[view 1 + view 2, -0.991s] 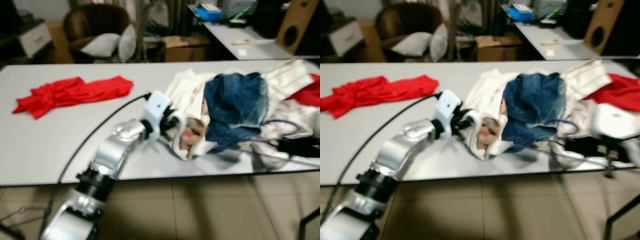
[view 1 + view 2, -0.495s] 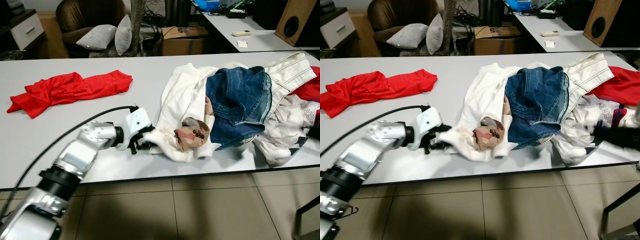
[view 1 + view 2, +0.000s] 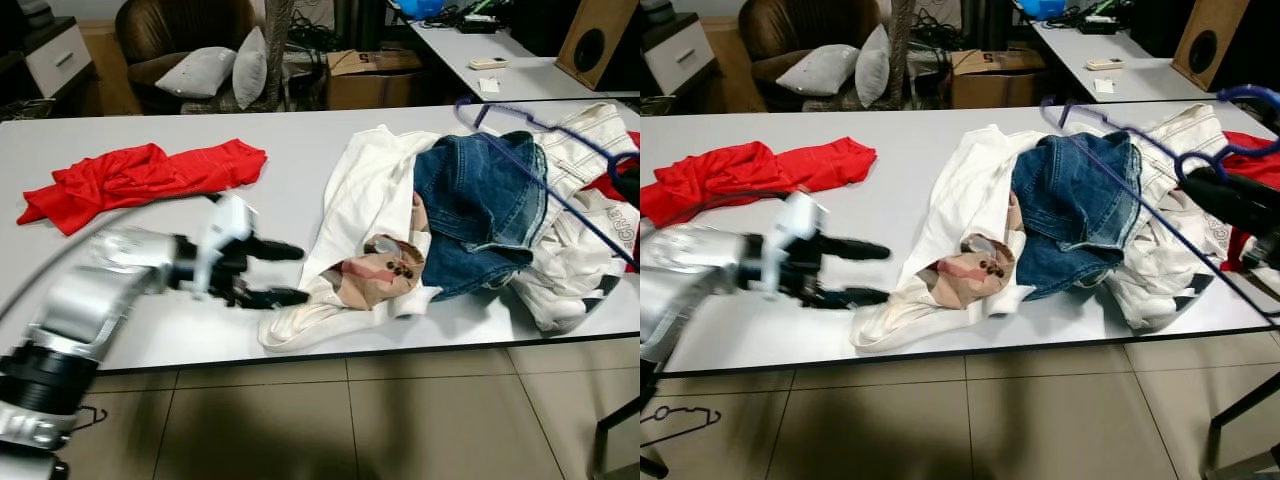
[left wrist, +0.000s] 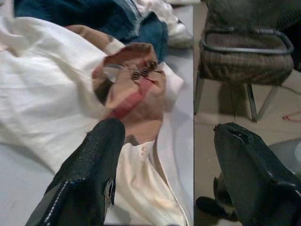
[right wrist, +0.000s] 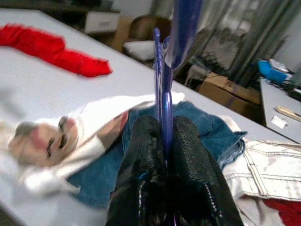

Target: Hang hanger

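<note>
No legible writing: dark lettering on a white garment at the desk's (image 3: pixel 150 350) right edge is too small to read.

My right pincer (image 5: pixel 164 141) is clamped on the hanger (image 3: pixel 1120 165), a thin purple wire one. It is held in the air above the clothes pile (image 3: pixel 470 210), clear of the desk. Its long axis slants from the far side of the pile, over the jeans (image 3: pixel 1075 200), toward the desk's near right corner; its hook (image 3: pixel 1252 95) curls up beside my right pincer.

My left pincer (image 3: pixel 275 272) is apart, fingers (image 4: pixel 94 165) spread, hovering low over the desk just left of the pile, beside the white shirt's (image 3: pixel 365 200) near hem.

A red garment (image 3: pixel 140 180) lies well left of the pile.
</note>
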Available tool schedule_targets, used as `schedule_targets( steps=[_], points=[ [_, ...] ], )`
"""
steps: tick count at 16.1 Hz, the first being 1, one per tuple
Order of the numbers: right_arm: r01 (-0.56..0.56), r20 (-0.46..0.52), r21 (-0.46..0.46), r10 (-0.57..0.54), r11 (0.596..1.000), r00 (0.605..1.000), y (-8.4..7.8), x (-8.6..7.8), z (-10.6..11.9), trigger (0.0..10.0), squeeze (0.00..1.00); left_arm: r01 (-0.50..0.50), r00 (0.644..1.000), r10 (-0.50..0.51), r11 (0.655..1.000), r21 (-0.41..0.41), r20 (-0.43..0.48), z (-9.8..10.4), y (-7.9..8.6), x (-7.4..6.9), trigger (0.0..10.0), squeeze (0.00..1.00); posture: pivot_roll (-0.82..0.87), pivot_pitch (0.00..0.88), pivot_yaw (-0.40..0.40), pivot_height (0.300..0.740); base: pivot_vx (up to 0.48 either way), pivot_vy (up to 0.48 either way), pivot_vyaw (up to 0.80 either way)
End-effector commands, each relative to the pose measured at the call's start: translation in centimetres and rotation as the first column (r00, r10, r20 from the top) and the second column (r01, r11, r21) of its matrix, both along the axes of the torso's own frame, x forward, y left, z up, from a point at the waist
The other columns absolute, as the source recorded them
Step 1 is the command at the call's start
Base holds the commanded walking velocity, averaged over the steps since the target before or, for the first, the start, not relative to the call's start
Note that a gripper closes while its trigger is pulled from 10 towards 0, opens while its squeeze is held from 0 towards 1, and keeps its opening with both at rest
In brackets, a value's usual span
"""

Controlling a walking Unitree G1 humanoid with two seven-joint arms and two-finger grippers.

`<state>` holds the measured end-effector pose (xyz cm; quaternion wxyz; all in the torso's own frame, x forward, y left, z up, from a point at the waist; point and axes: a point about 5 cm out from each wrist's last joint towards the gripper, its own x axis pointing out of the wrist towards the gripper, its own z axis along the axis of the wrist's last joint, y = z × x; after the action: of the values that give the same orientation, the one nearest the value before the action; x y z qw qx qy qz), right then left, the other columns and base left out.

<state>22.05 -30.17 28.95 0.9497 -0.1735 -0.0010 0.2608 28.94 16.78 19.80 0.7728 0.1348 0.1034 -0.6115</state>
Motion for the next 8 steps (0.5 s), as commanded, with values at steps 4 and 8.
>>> schedule_targets(
  steps=[4, 8],
  points=[
    [0.118, 0.019, 0.246, -0.127, 0.962, 0.992, 5.7, 3.1, -2.4, 10.0, 0.0, -0.447, 0.865, 0.489, 0.851, -0.276, 0.107, 2.6, 2.0, 2.9, 10.0, 0.0, -0.07, 0.0, 0.055, 0.74, 0.0, 0.0, 0.0],
    [0.158, -0.073, 0.395, -0.14, 0.905, 0.987, 11.7, 2.8, -6.0, 10.0, 0.0, -0.649, 0.7, 0.709, 0.681, -0.339, 0.083, 0.1, -0.2, 2.1, 10.0, 0.0, -0.06, 0.0, 0.057, 0.74, 0.0, 0.0, 0.0]
  ],
)
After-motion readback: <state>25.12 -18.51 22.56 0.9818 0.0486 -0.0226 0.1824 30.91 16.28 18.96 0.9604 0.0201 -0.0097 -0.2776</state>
